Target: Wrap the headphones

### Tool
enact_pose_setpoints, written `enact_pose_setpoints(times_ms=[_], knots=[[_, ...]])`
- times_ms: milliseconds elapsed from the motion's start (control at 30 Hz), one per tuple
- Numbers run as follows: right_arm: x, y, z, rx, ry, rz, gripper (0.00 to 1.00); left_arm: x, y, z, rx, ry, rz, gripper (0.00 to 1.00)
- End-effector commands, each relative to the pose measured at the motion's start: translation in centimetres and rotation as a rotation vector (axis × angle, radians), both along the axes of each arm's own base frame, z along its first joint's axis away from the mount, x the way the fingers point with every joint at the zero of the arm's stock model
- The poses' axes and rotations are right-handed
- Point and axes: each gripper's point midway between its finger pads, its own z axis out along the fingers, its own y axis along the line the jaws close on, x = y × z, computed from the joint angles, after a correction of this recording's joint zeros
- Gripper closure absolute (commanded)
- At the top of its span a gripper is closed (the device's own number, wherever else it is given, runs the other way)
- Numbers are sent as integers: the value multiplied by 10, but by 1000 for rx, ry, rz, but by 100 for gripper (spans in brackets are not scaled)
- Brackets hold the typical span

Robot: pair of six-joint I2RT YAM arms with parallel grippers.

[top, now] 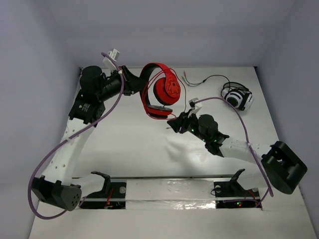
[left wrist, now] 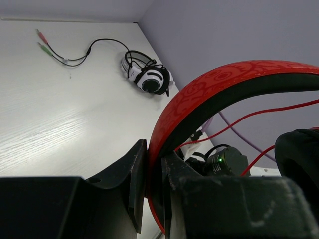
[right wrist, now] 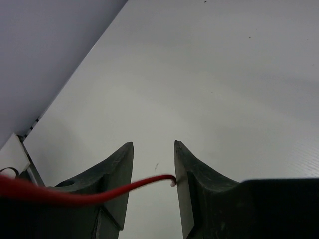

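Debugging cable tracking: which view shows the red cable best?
Top external: it shows most of the cable, curving beside the headphones. Right wrist shows only a short end inside the open right tool. Left wrist shows two thin strands behind the headband.

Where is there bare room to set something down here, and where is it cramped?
Widest bare table: near middle, between the two forearms. A smaller patch lies on the right, nearer than the white-and-black headphones. Crowded: far centre, where the left gripper clamps the red headphones and the right gripper straddles their cable.
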Motion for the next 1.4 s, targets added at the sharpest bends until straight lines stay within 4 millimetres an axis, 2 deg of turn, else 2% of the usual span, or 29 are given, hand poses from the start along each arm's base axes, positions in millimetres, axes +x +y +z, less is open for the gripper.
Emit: enact_pose_setpoints(times_ms=[0, 200, 300, 400, 433, 567, 733, 800, 833, 967, 1033, 1067, 1133, 1167, 1200, 1367], knots=[[-3, 1, 21, 89, -52, 12, 55, -6, 4, 56, -94, -137, 5, 100], [-2, -2, 17, 81, -45, -2, 55, -3, 6, 54, -113, -117, 14, 100], [-7, 1, 13, 88, -34, 23, 52, -1, 9, 61, -127, -142, 21, 100], [-7, 2, 14, 95, -33, 31, 67, 0, 8, 61, -135, -136, 21, 100], [-6, 3, 16, 96, -35, 31, 80, 1, 9, 61, -136, -137, 25, 100], [-8, 9, 11, 92, -3, 59, 100, 4, 9, 62, -162, -124, 41, 100], [-13, 10, 6, 84, 18, 62, 100, 11, 9, 57, -219, -103, 60, 100], [-17, 12, 3, 86, 34, 73, 100, 17, 11, 47, -227, -81, 90, 100], [-20, 15, 2, 85, 40, 81, 100, 20, 13, 49, -249, -82, 111, 100], [-34, 27, -7, 45, 78, 107, 100, 36, 20, 36, -297, -48, 193, 100], [-47, 41, -5, 32, 84, 140, 100, 45, 29, 32, -312, -49, 267, 100], [-49, 42, -9, 12, 94, 133, 100, 48, 29, 23, -318, -31, 278, 100], [-60, 50, -11, 0, 105, 159, 100, 50, 29, 20, -358, -9, 279, 100], [-54, 47, -14, -12, 109, 118, 100, 51, 29, 14, -366, 4, 284, 100], [-57, 49, -14, -19, 113, 122, 100, 53, 30, 12, -378, 16, 298, 100], [-78, 66, -18, -58, 146, 157, 100, 70, 63, -7, -384, 23, 519, 100]])
